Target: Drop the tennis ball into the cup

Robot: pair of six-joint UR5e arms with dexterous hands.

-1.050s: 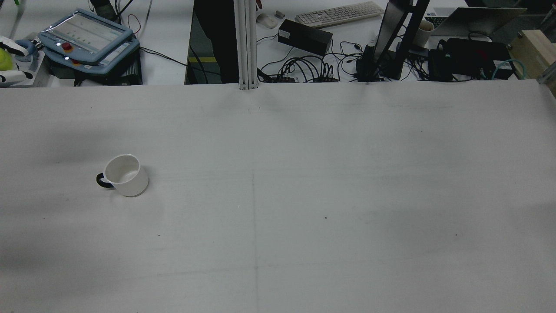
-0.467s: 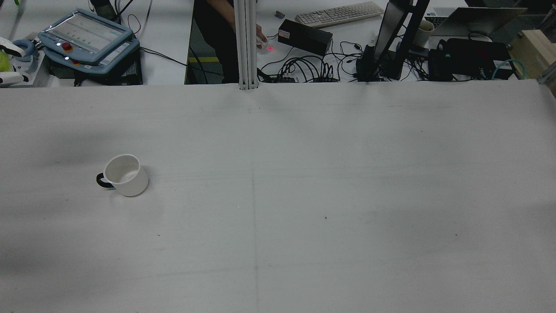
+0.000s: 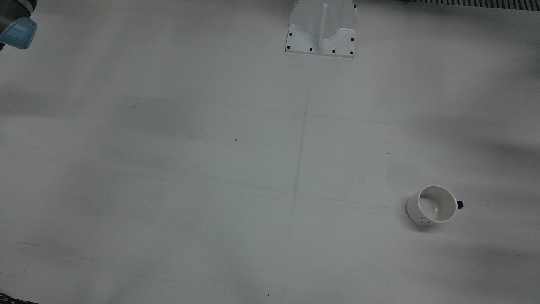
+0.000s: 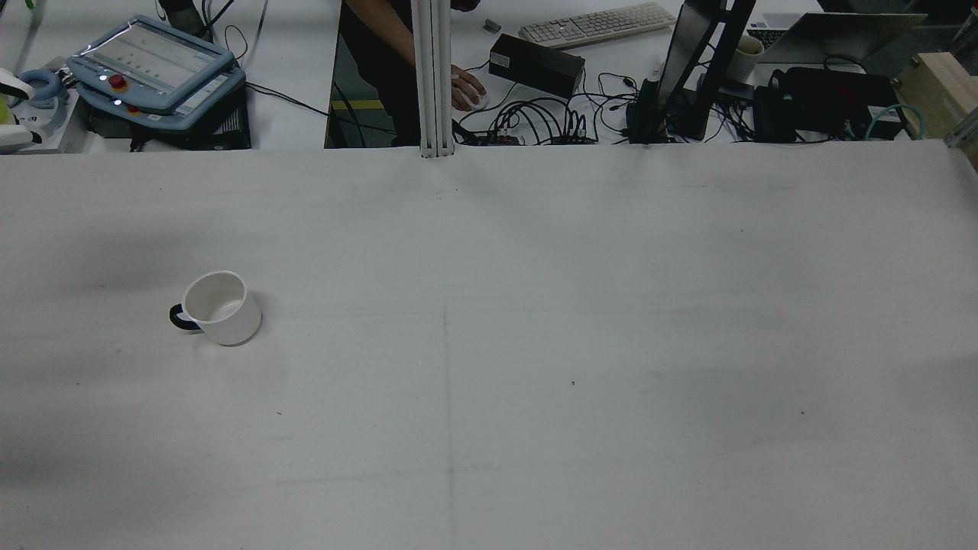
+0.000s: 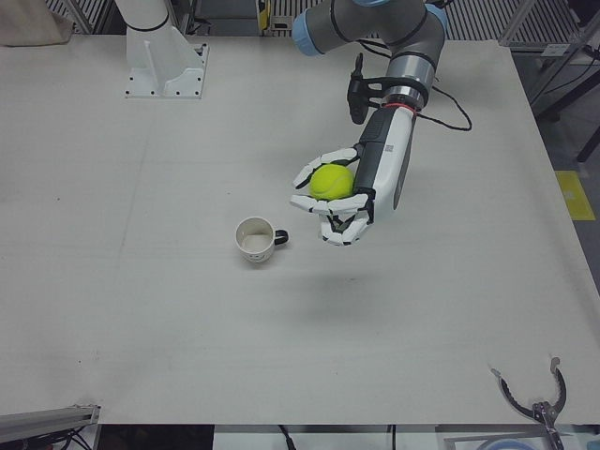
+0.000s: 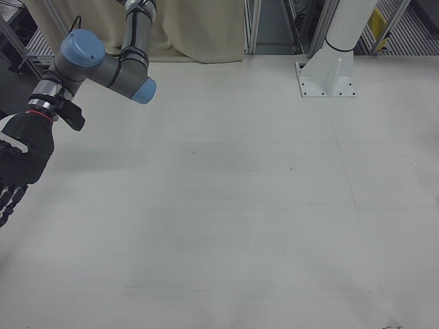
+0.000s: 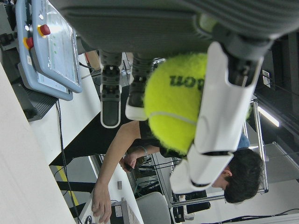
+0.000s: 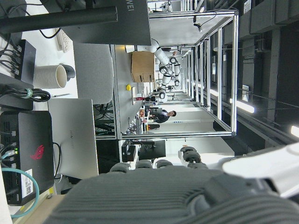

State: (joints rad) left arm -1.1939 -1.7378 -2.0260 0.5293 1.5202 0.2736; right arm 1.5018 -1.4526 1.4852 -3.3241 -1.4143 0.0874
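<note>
A white cup (image 5: 253, 240) with a dark handle stands upright on the table, also seen in the front view (image 3: 432, 205) and the rear view (image 4: 218, 307). My left hand (image 5: 342, 199), white-fingered, is shut on a yellow-green tennis ball (image 5: 331, 181). It hovers above the table, to the right of the cup in the left-front view. The left hand view shows the ball (image 7: 180, 100) clasped between white fingers (image 7: 219, 116). In the rear view only two fingertips and a sliver of the ball show at the left edge. My right hand (image 6: 17, 168), black, hangs at the table's far side with fingers extended and holds nothing.
The arm pedestal (image 3: 321, 29) is bolted at the table's robot side. Beyond the far edge lie a teach pendant (image 4: 153, 65), cables and a keyboard (image 4: 596, 23). A person's hand (image 4: 467, 88) rests on a mouse there. The right arm's elbow (image 6: 103, 65) stands over the table corner.
In the rear view my left hand with the ball has slid further left, almost out of the frame. A person's hand has come down onto the mouse. The cup has not moved.
</note>
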